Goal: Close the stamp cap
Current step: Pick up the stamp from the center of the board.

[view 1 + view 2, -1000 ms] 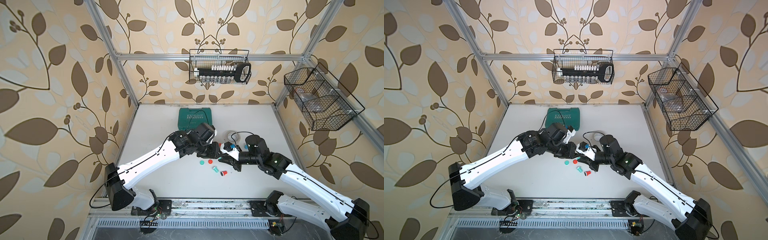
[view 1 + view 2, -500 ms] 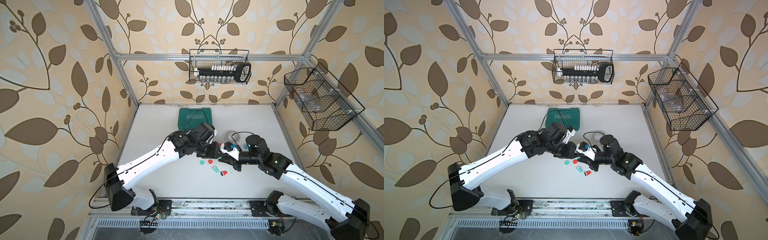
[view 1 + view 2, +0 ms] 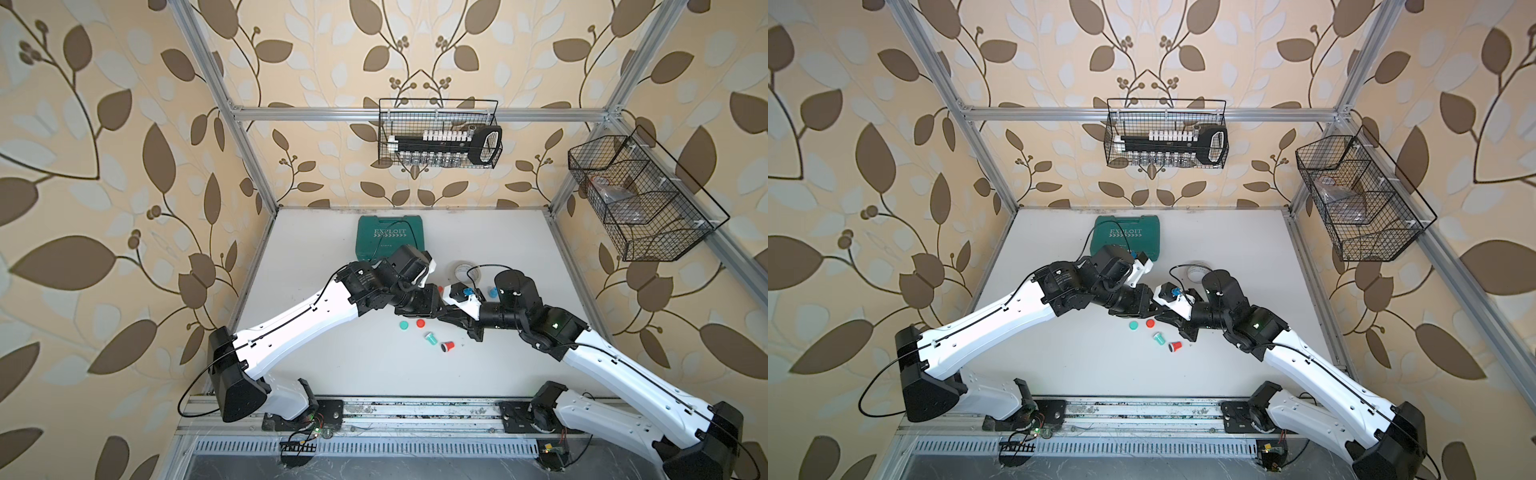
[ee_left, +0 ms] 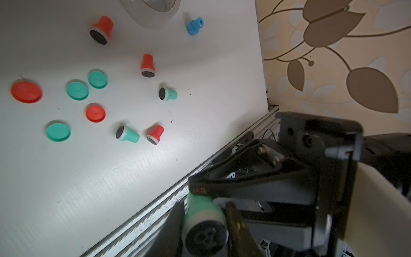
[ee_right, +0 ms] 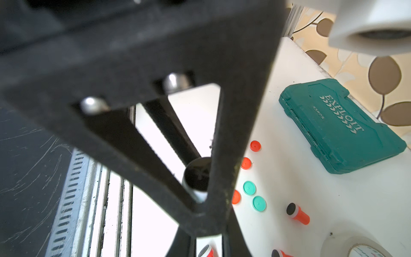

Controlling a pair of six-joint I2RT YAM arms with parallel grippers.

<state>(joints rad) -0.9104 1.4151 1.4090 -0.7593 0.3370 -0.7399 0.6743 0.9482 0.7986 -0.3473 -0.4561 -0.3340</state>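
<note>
My left gripper (image 4: pixel 205 224) is shut on a teal stamp (image 4: pixel 201 213), whose black face points at the left wrist camera. My right gripper (image 4: pixel 195 190) is shut, and its tips touch the stamp's teal back end. Both grippers meet above the middle of the table (image 3: pixel 332 365) in both top views, left gripper (image 3: pixel 438 305) and right gripper (image 3: pixel 451 318). Loose caps lie below them: a teal cap (image 3: pixel 403 325) and a red cap (image 3: pixel 420 323). No cap shows in either gripper. In the right wrist view the left gripper's finger hides most of the stamp (image 5: pixel 198 178).
More stamps lie on the table: a teal one (image 3: pixel 430 338), a red one (image 3: pixel 446 346), a blue one (image 3: pixel 492 293). Several caps (image 4: pixel 77 90) show in the left wrist view. A tape roll (image 3: pixel 463 270) and a green case (image 3: pixel 388 241) sit behind the grippers.
</note>
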